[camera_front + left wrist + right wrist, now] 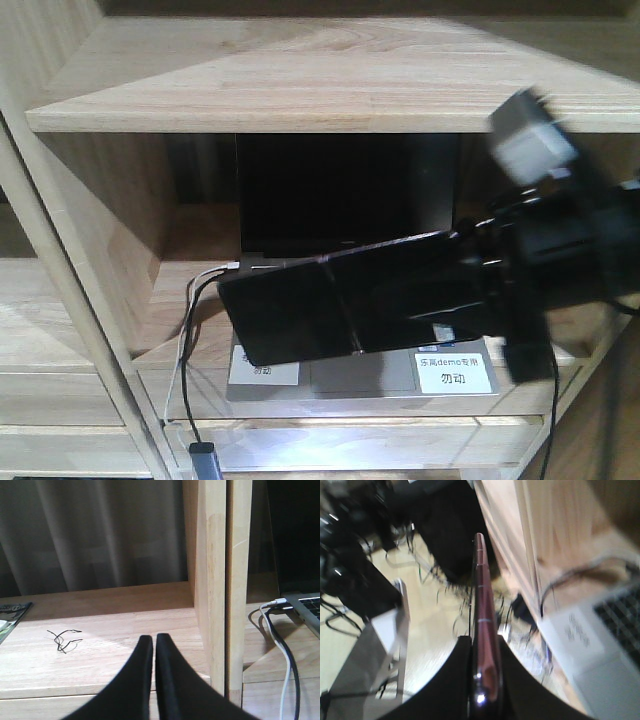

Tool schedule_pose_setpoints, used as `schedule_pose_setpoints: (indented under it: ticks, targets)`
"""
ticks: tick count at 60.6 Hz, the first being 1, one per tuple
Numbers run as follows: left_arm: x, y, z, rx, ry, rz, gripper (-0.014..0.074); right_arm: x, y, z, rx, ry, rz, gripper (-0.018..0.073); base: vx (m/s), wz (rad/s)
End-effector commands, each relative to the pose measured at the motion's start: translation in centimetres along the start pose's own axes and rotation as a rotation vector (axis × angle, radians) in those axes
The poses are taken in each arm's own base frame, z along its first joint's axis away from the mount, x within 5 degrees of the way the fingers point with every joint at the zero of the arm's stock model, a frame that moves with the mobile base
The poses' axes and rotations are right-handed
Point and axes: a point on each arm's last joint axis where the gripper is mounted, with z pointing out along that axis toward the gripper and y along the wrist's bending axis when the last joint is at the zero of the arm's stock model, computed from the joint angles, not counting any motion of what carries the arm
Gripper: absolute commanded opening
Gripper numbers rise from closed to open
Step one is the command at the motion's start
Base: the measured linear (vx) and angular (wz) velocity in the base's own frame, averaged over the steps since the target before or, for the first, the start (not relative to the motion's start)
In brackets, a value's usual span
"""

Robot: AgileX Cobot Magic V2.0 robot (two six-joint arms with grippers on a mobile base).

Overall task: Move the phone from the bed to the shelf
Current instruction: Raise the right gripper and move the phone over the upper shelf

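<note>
Right jaws clamp the phone by one end, tilted, above the laptop. Recommend levelling it and lowering onto the shelf before opening. Left jaws pressed together, empty.

The laptop is set on a tier of the shelf, under the upper plank. The phone is held tilted in front of the laptop's screen, above its keyboard, and is clamped at its 3 o'clock end between the fingers of the right gripper. Two cables are plugged in at the laptop's 9 o'clock side. The left gripper is held over the neighbouring tier, at 9 o'clock of the upright panel; a bit of wire lies at its 10 o'clock.
</note>
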Motion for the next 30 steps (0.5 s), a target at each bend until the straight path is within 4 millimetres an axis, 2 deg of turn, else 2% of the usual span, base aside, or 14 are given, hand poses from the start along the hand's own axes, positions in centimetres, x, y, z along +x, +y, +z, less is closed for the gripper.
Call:
schedule_pose_setpoints:
  ticks: [1, 14, 24, 30]
  targets:
    - [-1.4, 0.2, -0.3, -0.014, -0.107, -0.015, 0.0001, -2.2, 2.9, -2.1, -0.009, -0.168, -0.060, -0.0002, 0.00, 0.00]
    - [-1.4, 0.2, -0.3, -0.014, -0.107, -0.015, 0.0001, -4.3, 4.6, -4.6, 0.160, -0.347, -0.104, -0.0002, 0.00, 0.00]
    - [-1.4, 0.2, -0.3, -0.014, -0.107, -0.015, 0.0001, -7.2, 5.3, -6.5, 0.227, -0.405, -0.166, -0.0002, 0.00, 0.00]
    - [-1.4, 0.2, -0.3, -0.014, -0.107, -0.015, 0.0001, -9.3, 5.0, -7.5, 0.291, -0.416, -0.196, -0.0002, 0.00, 0.00]
